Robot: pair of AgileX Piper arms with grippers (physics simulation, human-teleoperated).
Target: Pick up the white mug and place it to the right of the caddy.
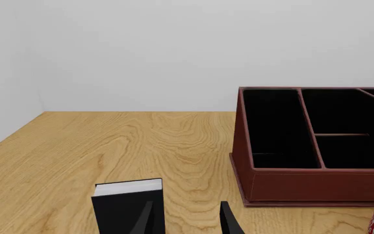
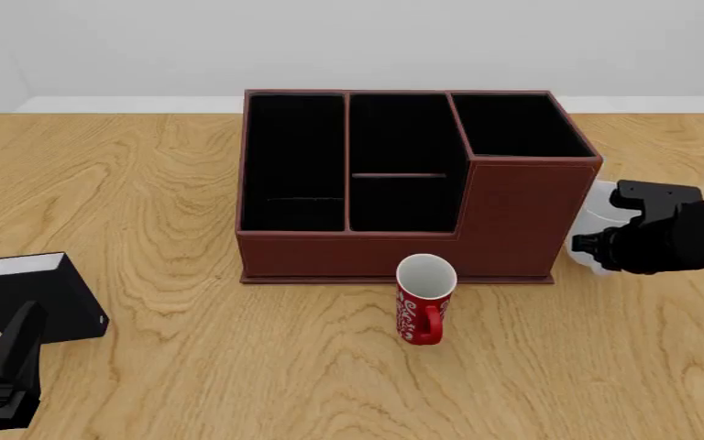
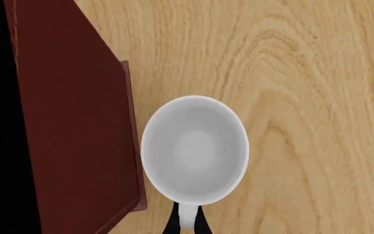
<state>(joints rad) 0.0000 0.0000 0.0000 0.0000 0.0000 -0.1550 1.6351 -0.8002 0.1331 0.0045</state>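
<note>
The white mug [image 2: 593,229] is standing upright on the wooden table [image 2: 157,192] just to the right of the caddy [image 2: 407,183], close beside its taller corner section, and the right gripper [image 2: 597,246] is sitting over it, hiding most of it from the front camera. The right wrist view is looking straight down into the mug [image 3: 195,148]: its rim is nearly touching the caddy's base lip [image 3: 132,146], while bare wood is stretching away on its other side. Two dark fingertips [image 3: 172,224] are pinching the mug's handle between them at that view's edge, so the right hand is clamped on the white mug.

In front of the caddy a red mug [image 2: 424,299] is standing apart from the wall, with open table all around it. Well off to the caddy's left-front, a small black box [image 2: 34,295] with a white top is sitting by the left gripper [image 2: 4,362]. The left wrist view is showing that gripper's fingers [image 1: 229,222] held apart, one overlapping the box [image 1: 127,204], nothing between them. Plain pale walls are closing off the table's far and left edges.
</note>
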